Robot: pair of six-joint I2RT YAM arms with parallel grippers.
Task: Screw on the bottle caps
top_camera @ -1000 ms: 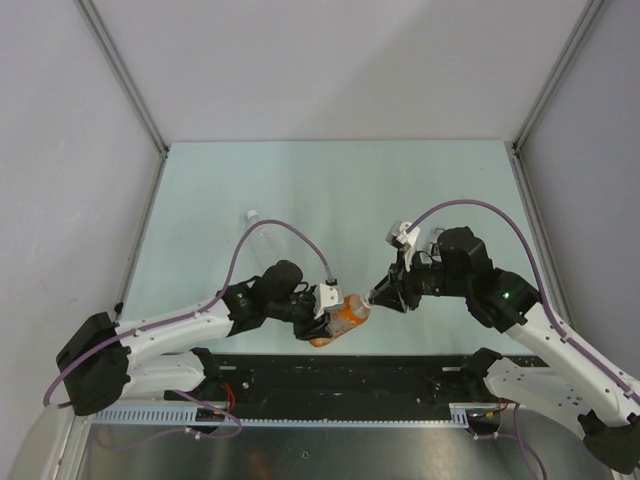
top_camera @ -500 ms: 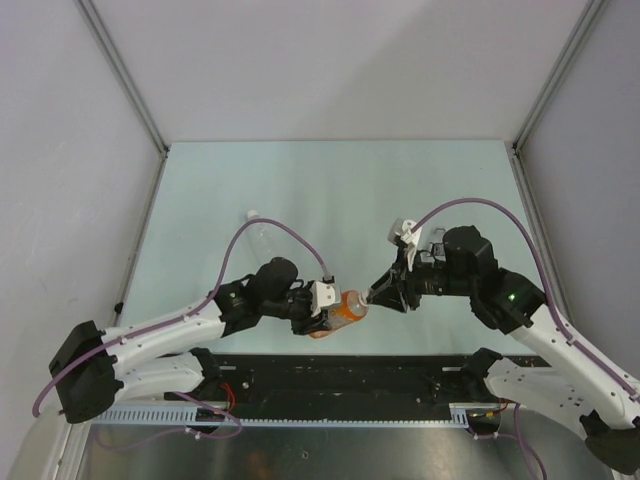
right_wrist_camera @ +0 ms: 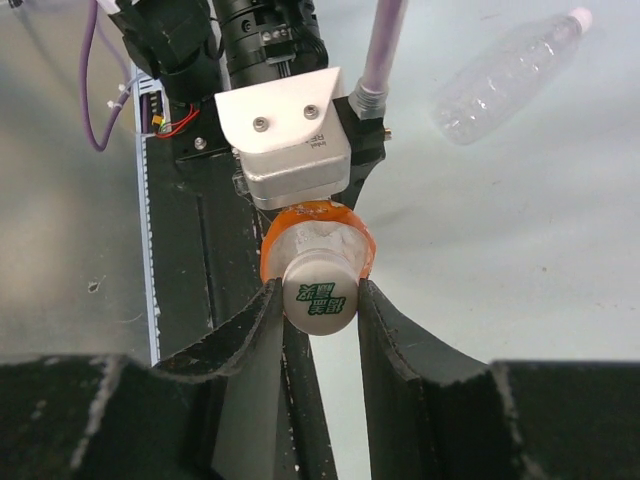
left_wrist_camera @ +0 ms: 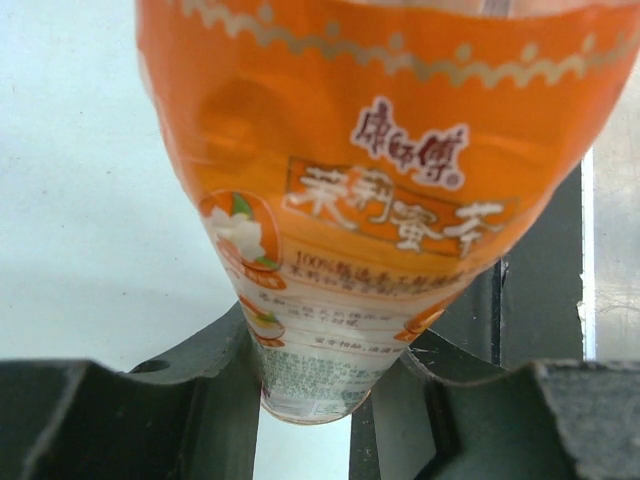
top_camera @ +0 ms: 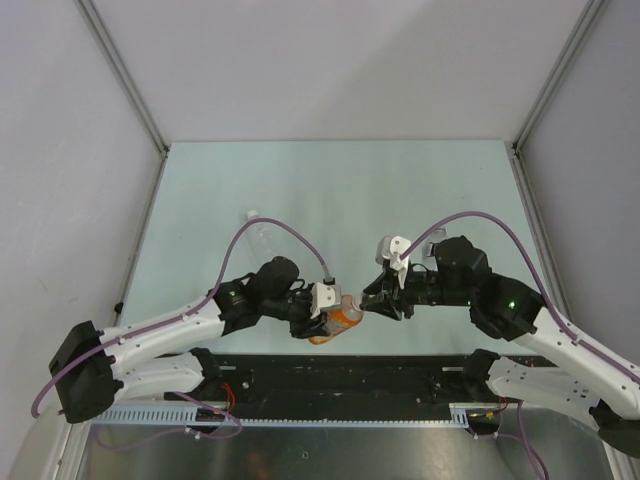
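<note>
Orange bottle [left_wrist_camera: 350, 200] clamped in left gripper [left_wrist_camera: 315, 350], held near front edge of table [top_camera: 400, 190]; white cap [right_wrist_camera: 320, 292] pinched in right gripper [right_wrist_camera: 317, 300], seated on bottle's mouth; keep cap square to thread, turn gently without side push, hold bottle firm against twist; black rail [top_camera: 400, 370] close below, so no dipping; clear bottle [right_wrist_camera: 505, 75] lying well apart, bare table beyond for elbow swing.

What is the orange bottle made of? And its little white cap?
The orange bottle looks like thin plastic: glossy, with light showing through its printed orange wrap. The white cap looks like harder plastic, probably: opaque, smooth, green print on top.
</note>
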